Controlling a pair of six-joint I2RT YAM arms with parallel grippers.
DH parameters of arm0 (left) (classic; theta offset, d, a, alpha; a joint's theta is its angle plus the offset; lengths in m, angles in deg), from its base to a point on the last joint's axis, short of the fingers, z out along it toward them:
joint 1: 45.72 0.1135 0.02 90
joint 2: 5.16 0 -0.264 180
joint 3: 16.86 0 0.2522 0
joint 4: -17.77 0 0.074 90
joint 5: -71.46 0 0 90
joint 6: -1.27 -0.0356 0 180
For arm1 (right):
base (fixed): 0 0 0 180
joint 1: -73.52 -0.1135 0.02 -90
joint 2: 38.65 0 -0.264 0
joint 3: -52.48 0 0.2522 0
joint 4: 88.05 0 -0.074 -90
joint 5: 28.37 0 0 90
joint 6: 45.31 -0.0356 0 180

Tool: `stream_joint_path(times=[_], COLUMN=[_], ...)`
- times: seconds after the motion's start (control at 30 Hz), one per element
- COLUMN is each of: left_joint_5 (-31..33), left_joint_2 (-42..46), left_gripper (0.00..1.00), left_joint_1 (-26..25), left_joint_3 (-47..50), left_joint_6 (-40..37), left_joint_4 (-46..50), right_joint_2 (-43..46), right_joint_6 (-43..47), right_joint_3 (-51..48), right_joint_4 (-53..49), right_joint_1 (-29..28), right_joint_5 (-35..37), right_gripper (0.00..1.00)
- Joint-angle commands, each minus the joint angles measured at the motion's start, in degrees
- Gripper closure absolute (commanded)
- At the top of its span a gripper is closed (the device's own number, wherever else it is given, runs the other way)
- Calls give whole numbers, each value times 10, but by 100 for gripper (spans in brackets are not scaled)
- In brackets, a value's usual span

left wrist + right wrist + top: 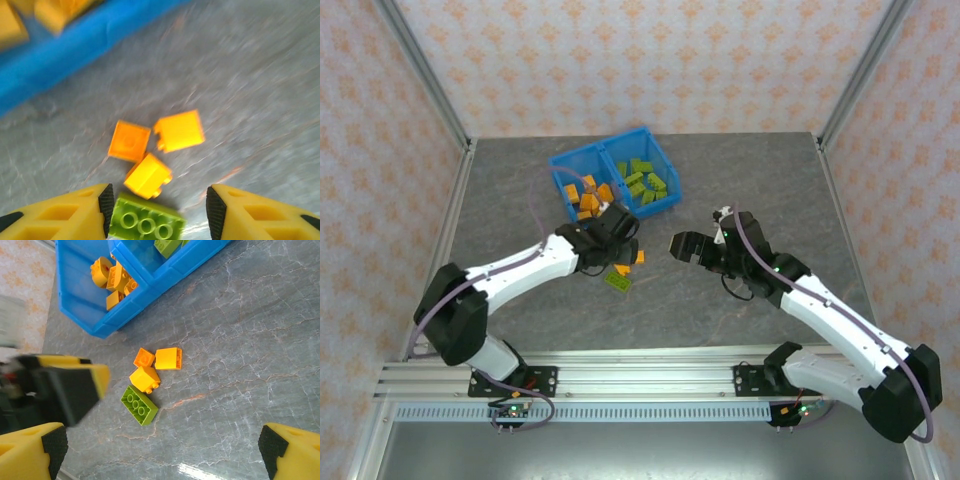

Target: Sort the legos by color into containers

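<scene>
The left pincer [161, 214] hangs spread above the worktop [250, 100]. A lime green lego [145, 225] lies between its fingers, three orange legos [179, 131] just ahead, the blue bin [60, 55] beyond. The right pincer [164, 447] is also spread, the same legos ahead of it.

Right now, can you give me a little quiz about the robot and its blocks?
1. How many small orange plastic bricks lie on the grey table outside the bright blue plastic bin?
2. True or false: the right end effector is gripping a brick.
3. From the top camera, which bin compartment holds the lime green plastic bricks? A) left B) right C) both
Key: 1) three; 2) false, it is open and empty; 3) B.
</scene>
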Motion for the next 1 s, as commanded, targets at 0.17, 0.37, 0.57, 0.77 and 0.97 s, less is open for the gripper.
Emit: stream_joint_path(times=[0.17,0.37,0.57,0.77,0.97], left_joint_5=[-29,-20,-13,-12,-16], left_joint_2=[-68,-133,-154,-162,-120], left_gripper=[29,33,43,60,68], left_joint_1=[2,4,3,3,5], left_joint_3=[-2,-18,-6,9,7], left_joint_6=[-21,-15,-3,-3,6], left_joint_4=[-33,-46,-54,-62,-54], right_joint_2=[0,6,10,6,16], right_joint_6=[-8,-6,-7,-9,-7], right_joint_3=[22,24,22,21,17], right_joint_4=[14,2,1,6,-12], right_joint_1=[-5,-7,-6,-7,-10], right_joint_5=[-8,-4,1,-5,-9], right_gripper=[1,1,1,1,1])
